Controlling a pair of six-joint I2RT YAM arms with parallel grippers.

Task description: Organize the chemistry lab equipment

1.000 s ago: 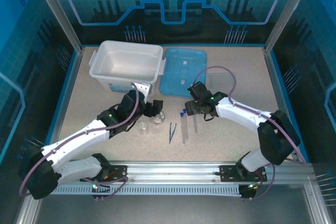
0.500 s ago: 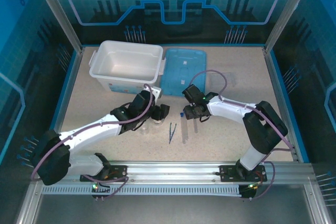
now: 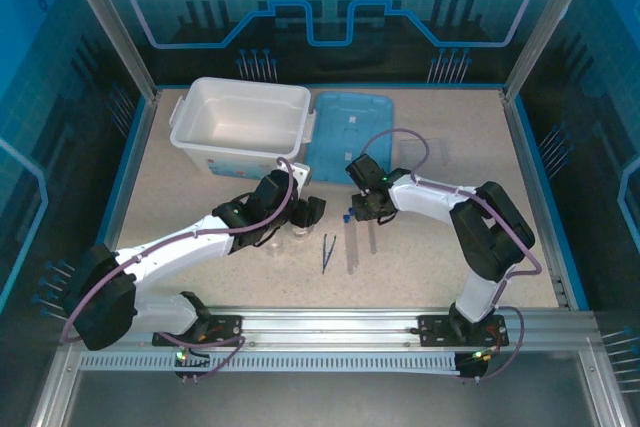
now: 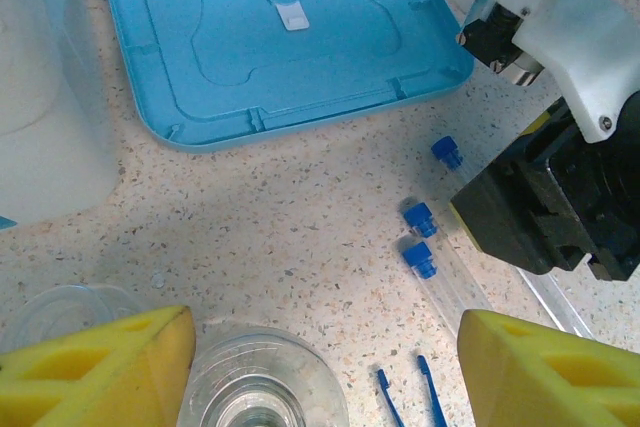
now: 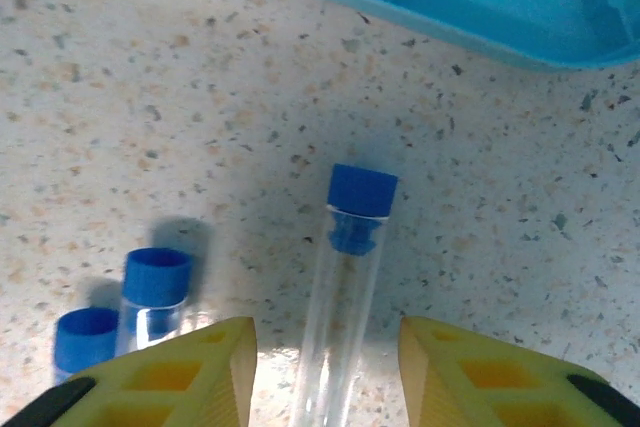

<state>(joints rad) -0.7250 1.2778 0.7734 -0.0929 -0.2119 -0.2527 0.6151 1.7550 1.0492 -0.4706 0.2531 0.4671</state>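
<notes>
My left gripper [image 3: 305,217] hangs mid-frame by the flask [image 3: 298,238]; my right gripper [image 3: 359,218] over the tubes [image 3: 352,247]; tweezers [image 3: 328,252] lie between.

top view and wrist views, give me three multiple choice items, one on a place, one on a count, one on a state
1. Where is the lid relative to the tub?
A) on it
B) right of it, flat on the table
C) left of it

2. How many tubes with blue caps lie on the table?
A) two
B) five
C) three

3. How does the right gripper stand?
A) open, astride a tube
B) shut with nothing in it
C) shut on the lid

Answers:
1 B, the top view shows the lid lying beside the tub's right end.
2 C, the left wrist view shows three caps.
3 A, the right wrist view shows gaps between its fingers and the tube.
</notes>
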